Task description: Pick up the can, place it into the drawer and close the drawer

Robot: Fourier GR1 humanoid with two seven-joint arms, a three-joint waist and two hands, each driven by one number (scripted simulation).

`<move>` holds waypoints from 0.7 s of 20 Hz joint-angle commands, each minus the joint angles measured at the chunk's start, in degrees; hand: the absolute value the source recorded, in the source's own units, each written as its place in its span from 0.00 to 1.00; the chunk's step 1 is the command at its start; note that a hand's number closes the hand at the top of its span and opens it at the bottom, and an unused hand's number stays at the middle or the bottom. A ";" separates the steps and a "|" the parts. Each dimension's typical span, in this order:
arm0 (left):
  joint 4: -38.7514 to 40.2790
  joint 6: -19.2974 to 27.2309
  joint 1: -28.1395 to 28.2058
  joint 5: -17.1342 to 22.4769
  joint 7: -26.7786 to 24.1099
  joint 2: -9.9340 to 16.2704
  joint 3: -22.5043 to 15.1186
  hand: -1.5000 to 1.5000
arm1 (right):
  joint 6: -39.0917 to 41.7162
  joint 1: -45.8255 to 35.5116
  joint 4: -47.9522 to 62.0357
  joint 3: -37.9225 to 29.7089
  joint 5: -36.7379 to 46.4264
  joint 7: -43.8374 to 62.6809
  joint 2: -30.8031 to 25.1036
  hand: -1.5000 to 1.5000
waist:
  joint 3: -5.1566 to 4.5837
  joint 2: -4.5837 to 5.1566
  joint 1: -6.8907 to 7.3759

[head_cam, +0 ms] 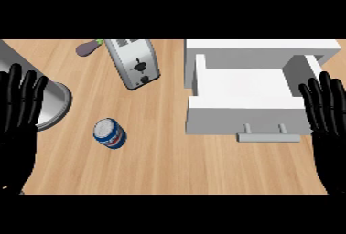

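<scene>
You're looking steeply down on a light wood counter (189, 169), plank grain running away from you, matte finish; nothing of the room beyond the top shows. The can (109, 133) stands alone on bare wood left of centre, a short cylinder with a pale silvery lid and a blue label carrying some red, tilted slightly in this view. It's well apart from both hands and from the drawer (243, 103). The drawer is pulled open toward you: a white box, flat smooth panels, square corners, pale interior with nothing visible inside, and a grey bar handle (267, 136) on two short posts at its front. Behind it sits the white cabinet body (270, 51) it slides out of. Back centre you've got a toaster (133, 62), brushed silver metal, rounded box lying at an angle, dark slots on top and a black knob on its side. Just left of it is a purple eggplant (89, 47) with a green stem, partly cut off by the frame edge. At far left a round grey metal pot (55, 106) is partly hidden behind the left hand (19, 107). Left hand is released, fingers straight and up, at the left edge. Right hand (327, 109) is the same, fingers straight, resting at the right edge beside the drawer, holding nothing.
</scene>
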 commanded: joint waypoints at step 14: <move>-4.17 9.47 13.31 -2.90 18.99 -4.19 3.13 0.00 | -2.41 5.16 1.60 -6.12 -3.40 9.87 0.69 0.00 | 0.57 0.52 -0.12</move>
